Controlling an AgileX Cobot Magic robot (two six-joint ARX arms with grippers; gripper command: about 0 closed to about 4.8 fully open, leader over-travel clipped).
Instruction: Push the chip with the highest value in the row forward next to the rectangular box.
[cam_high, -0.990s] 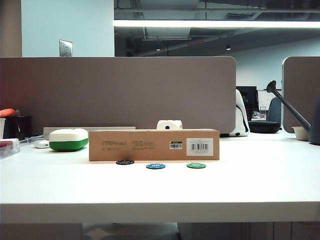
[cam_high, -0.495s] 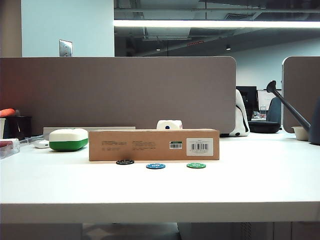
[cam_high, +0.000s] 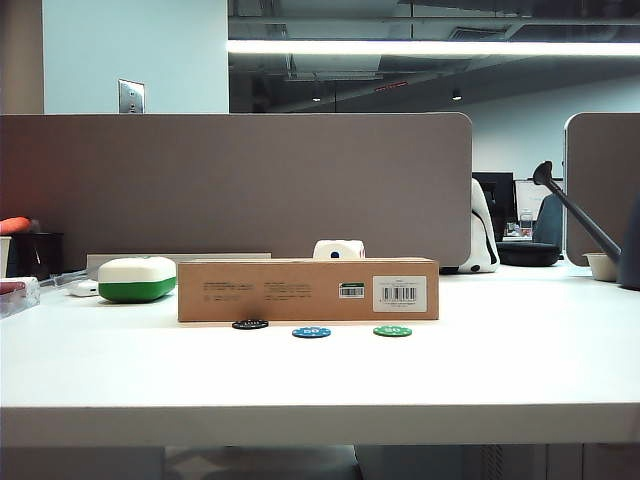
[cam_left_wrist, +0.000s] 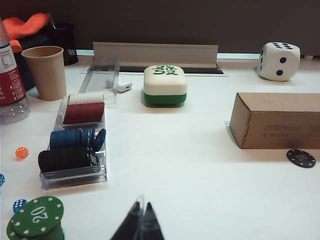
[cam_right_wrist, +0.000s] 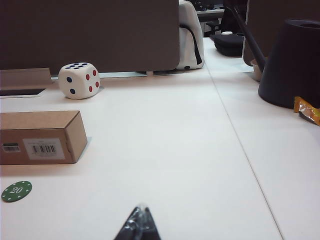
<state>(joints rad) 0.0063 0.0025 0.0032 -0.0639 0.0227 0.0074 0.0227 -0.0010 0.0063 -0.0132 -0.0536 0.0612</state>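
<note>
Black 100 chip (cam_high: 250, 324) beside the cardboard box (cam_high: 308, 290) on our bench (cam_high: 320, 375).
Left tool (cam_left_wrist: 140, 222) and right tool (cam_right_wrist: 140, 222) hover low over the bench with tips pressed together, gripping nothing.

The exterior camera looks level across the near table edge. Both wrist cameras sit low, facing far; each shares the long brown cardboard box (cam_high: 308, 290) (cam_left_wrist: 278, 120) (cam_right_wrist: 40, 136).
</note>
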